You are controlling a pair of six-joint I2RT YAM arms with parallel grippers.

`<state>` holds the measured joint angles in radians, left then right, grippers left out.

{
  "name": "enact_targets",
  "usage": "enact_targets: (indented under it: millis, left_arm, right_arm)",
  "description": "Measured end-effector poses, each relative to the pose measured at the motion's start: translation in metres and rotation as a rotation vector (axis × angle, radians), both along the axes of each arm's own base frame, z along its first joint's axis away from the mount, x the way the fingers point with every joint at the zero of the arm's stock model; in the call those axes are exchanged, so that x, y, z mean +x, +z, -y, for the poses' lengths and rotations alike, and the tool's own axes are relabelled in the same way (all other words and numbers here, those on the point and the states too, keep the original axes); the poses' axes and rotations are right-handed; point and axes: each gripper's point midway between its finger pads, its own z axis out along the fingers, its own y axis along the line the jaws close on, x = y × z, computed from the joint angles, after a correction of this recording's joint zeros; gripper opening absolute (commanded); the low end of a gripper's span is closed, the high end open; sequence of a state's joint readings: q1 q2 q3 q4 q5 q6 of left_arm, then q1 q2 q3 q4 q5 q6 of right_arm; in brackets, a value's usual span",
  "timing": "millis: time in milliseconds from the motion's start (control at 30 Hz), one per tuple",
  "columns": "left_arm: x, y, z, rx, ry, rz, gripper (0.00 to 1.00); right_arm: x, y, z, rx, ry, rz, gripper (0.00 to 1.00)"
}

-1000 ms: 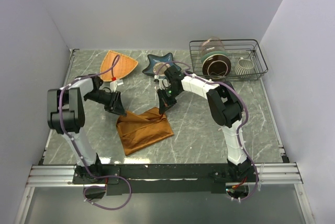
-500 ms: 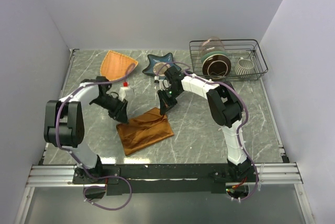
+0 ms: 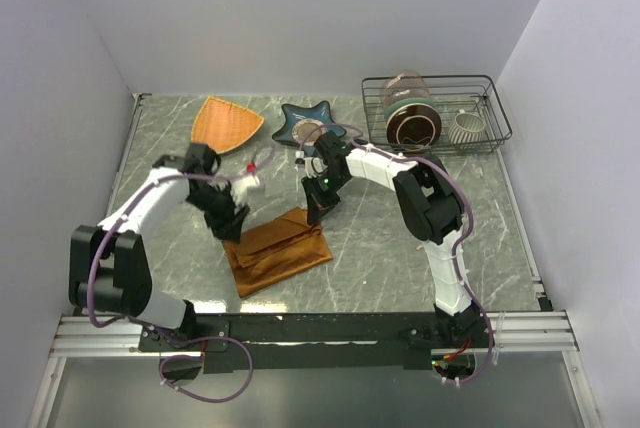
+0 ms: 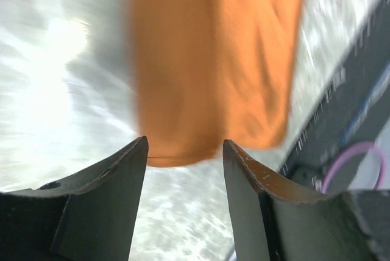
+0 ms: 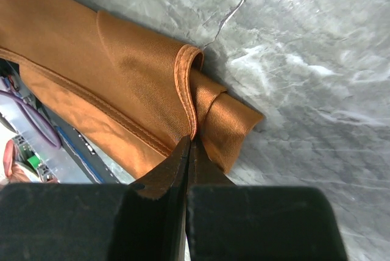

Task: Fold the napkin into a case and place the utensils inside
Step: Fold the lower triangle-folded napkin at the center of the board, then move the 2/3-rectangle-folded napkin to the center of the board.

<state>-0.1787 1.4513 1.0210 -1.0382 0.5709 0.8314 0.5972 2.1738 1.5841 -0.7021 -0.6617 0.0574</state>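
Note:
The rust-orange napkin [image 3: 280,253] lies partly folded and rumpled on the marble table in front of the arms. My right gripper [image 3: 316,210] is shut on the stitched hem at its far right corner, where the cloth curls into a roll [image 5: 225,124]. Its jaws are pressed together on the hem [image 5: 190,142]. My left gripper [image 3: 232,229] hovers at the napkin's far left corner. Its jaws stand open and empty [image 4: 183,151], with the blurred napkin [image 4: 207,66] just ahead of them. No utensils show in any view.
A light orange woven triangular plate [image 3: 227,123] and a dark blue star-shaped dish [image 3: 305,122] sit at the back. A wire rack [image 3: 497,113] at the back right holds a jar, a brown plate and a white cup. The table's front rail [image 3: 300,328] is near the napkin.
My left arm has turned and risen a little at the napkin's far left corner. The napkin's far left part has been laid down in a fold. My right gripper has stayed pinched on the far corner.

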Motion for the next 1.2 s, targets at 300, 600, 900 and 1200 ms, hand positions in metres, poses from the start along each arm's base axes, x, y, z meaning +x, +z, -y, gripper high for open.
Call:
enact_targets:
  millis: [300, 600, 900, 1200]
  left_arm:
    - [0.084, 0.011, 0.03, -0.145, 0.237, 0.027, 0.61]
    - [0.088, -0.043, 0.057, -0.166, 0.31, -0.168, 0.59]
    - [0.079, -0.06, 0.08, -0.205, 0.273, -0.251, 0.33]
    - [0.086, -0.066, 0.093, -0.258, 0.294, -0.318, 0.01]
  right_arm:
    - [-0.002, -0.006, -0.001, -0.011, 0.003, 0.013, 0.0]
    - [-0.004, -0.008, -0.003, -0.003, -0.022, 0.0, 0.0]
    - [-0.003, -0.008, -0.003, -0.003, -0.038, -0.005, 0.0]
    - [0.008, -0.006, 0.004, -0.01, -0.067, 0.004, 0.0]
